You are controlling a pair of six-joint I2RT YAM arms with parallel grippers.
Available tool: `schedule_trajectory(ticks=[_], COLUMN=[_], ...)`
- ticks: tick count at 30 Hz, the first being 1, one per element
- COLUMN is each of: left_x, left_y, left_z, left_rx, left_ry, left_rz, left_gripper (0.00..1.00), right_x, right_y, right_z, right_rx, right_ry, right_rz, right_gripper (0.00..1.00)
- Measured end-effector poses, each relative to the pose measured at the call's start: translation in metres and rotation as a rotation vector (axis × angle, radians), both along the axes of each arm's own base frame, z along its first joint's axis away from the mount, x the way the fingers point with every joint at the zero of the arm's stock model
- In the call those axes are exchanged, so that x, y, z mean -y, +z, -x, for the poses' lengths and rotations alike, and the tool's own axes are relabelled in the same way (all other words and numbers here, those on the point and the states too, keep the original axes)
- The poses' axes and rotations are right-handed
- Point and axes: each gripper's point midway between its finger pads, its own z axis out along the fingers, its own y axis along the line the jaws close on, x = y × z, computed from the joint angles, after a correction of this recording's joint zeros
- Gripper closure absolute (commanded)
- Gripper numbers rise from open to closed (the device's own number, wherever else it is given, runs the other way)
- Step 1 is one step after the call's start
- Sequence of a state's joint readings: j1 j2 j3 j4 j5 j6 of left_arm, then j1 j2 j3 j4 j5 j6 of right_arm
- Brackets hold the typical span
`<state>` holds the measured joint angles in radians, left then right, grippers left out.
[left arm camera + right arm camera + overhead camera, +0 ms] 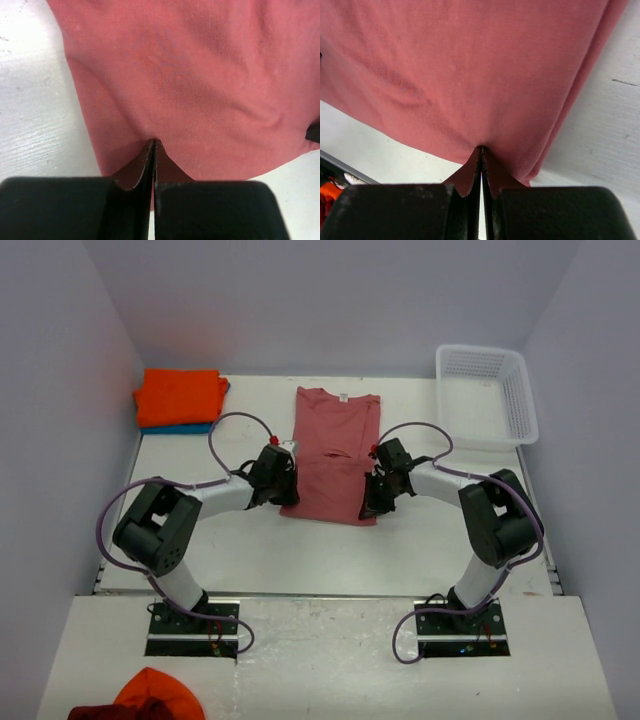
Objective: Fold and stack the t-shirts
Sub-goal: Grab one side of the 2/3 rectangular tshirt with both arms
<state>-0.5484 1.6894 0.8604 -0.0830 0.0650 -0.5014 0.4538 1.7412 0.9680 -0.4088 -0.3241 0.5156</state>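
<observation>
Salmon-red t-shirt lies mid-bench, its near end gripped on the left side by the clenched left pincer and on the right by the clenched right pincer. At the far left, an orange t-shirt sits on a teal t-shirt.

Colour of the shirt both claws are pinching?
Dusty salmon-red shirt; clearest in the left wrist view.

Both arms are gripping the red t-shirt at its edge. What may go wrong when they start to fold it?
The left fingers and the right fingers each pinch only a thin bit of the salmon-red t-shirt at its edge. One side may slip out when lifted, which would likely make the fold crooked. The shirt also shows a crease near its middle, and the fold might trap it.
</observation>
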Motion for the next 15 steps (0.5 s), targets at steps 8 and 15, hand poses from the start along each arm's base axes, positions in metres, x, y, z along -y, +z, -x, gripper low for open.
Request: schedule_trajectory(ticks=[8,15], left_x=[0.001,-0.004], left_y=[-0.002,-0.001], left_z=[0.001,0.016], left_rx=[0.036,0.046], left_ry=[0.030,0.044], left_rz=[0.053,0.081], left_gripper=[1.00,1.00], right_x=[0.000,-0.004], right_y=[-0.002,-0.003], right_z=[0.001,0.006], right_rx=[-0.015,-0.005], right_ry=[-0.087,-0.135], right_rz=[-0.010,-0.032], right_gripper=[1.00,1.00])
